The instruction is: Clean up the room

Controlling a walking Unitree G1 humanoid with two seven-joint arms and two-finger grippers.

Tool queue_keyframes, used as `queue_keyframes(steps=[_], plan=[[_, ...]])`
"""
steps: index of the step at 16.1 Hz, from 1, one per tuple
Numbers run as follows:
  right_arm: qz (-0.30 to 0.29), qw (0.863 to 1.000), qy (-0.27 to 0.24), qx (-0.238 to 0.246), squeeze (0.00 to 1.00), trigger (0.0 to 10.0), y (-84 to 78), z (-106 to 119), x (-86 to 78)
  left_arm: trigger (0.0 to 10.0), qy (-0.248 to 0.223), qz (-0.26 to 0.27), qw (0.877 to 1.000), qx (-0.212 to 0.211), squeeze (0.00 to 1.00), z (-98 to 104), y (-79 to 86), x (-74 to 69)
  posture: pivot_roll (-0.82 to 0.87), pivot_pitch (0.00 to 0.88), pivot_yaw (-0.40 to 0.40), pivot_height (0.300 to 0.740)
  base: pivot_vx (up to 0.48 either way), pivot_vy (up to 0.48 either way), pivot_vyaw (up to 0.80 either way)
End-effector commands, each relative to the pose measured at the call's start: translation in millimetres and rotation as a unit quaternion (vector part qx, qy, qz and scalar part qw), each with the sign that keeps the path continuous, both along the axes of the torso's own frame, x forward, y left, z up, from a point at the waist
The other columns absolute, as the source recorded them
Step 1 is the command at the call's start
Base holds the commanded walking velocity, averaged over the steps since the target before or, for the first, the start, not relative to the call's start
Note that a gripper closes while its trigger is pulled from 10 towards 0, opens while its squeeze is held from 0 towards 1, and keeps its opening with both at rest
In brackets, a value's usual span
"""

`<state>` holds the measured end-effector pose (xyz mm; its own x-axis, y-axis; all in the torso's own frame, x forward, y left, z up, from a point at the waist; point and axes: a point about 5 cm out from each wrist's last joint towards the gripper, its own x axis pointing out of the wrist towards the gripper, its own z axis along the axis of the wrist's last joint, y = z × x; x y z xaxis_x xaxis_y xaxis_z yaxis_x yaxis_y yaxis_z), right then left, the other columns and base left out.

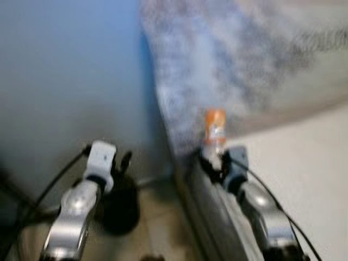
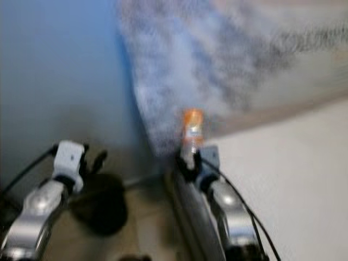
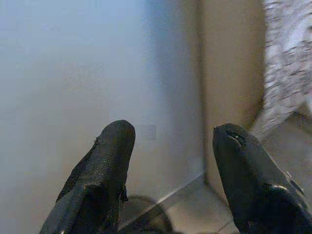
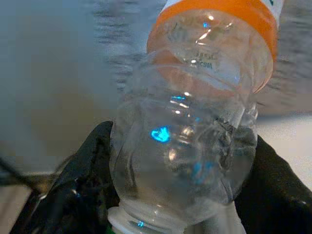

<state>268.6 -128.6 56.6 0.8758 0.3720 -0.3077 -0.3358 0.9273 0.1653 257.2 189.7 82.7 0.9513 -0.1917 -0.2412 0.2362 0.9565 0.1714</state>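
My right gripper point(image 1: 213, 159) is shut on a clear plastic bottle point(image 1: 215, 132) with an orange label, held out in front of me over the edge of a white surface point(image 1: 310, 179). In the right wrist view the bottle point(image 4: 190, 146) sits between both black fingers point(image 4: 78, 190), its white neck toward the wrist and its orange-banded end away. My left gripper point(image 1: 120, 163) hangs higher on the left, near a blue-grey wall. In the left wrist view its fingers point(image 3: 105, 165) are spread apart, and the left gripper point(image 3: 173, 134) holds nothing.
A mottled grey-blue blanket point(image 1: 234, 60) lies ahead. The pale wall point(image 1: 65, 81) rises on the left. A dark round object point(image 1: 120, 204) stands on the beige floor below my left arm. The eye views are blurred.
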Motion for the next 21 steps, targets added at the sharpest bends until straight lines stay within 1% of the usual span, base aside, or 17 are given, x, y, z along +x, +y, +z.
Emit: queue_keyframes(steps=[1,4,6,8,12,13,15,17,20,21], plan=[[-0.007,1.0,-0.005,-0.002,0.0,10.0,-4.6,3.5,3.1,10.0,-0.004,0.006,1.0,0.004,0.0,0.4,1.3,-1.5,0.12,0.0,0.037,0.74,0.0,0.0,0.8],[0.01,1.0,-0.003,-0.009,0.0,10.0,-2.0,2.9,4.4,10.0,-0.005,0.006,1.0,-0.006,0.0,0.4,0.3,-3.2,0.13,0.0,0.024,0.74,0.0,0.0,0.8],[0.018,1.0,-0.003,-0.019,0.0,10.0,-2.0,2.1,5.4,10.0,-0.005,0.005,1.0,-0.007,0.0,0.0,-0.5,-3.9,0.14,0.0,0.018,0.74,0.277,0.0,0.66],[0.007,1.0,-0.002,-0.02,0.0,10.0,-4.2,1.8,7.1,10.0,-0.006,0.004,1.0,-0.007,0.0,0.3,-0.6,-4.5,0.14,0.0,0.017,0.74,0.336,0.0,0.0],[0.004,0.999,-0.004,-0.047,0.0,10.0,-10.5,-1.2,12.1,10.0,0.0,-0.01,1.0,0.004,0.0,-0.2,-0.3,-4.5,0.13,0.0,0.03,0.74,0.375,0.0,0.0],[0.009,0.998,-0.004,-0.059,0.0,10.0,-10.8,-2.2,12.6,10.0,-0.001,-0.013,1.0,0.006,0.0,0.0,-0.6,-4.0,0.13,0.0,0.032,0.74,0.386,0.0,0.0],[0.036,0.996,-0.011,-0.08,0.0,10.0,-6.3,-3.5,12.5,10.0,-0.001,-0.018,1.0,0.007,0.0,0.5,-1.7,-3.4,0.13,0.0,0.032,0.74,0.392,0.0,0.0],[0.044,0.995,-0.01,-0.091,0.0,10.0,-5.2,-5.1,13.1,10.0,-0.002,-0.022,1.0,0.009,0.0,1.5,-2.8,-3.2,0.13,0.0,0.028,0.74,0.388,0.0,0.8],[0.049,0.993,-0.008,-0.108,0.0,10.0,-7.7,-7.9,15.4,10.0,-0.002,-0.027,1.0,0.016,0.0,1.0,-1.9,-4.1,0.14,0.0,0.023,0.74,0.387,0.0,0.8],[0.048,0.993,-0.006,-0.109,0.0,10.0,-9.3,-8.9,16.3,10.0,-0.001,-0.029,0.999,0.017,0.0,1.2,-2.0,-4.0,0.14,0.0,0.023,0.74,0.39,0.0,0.0]])
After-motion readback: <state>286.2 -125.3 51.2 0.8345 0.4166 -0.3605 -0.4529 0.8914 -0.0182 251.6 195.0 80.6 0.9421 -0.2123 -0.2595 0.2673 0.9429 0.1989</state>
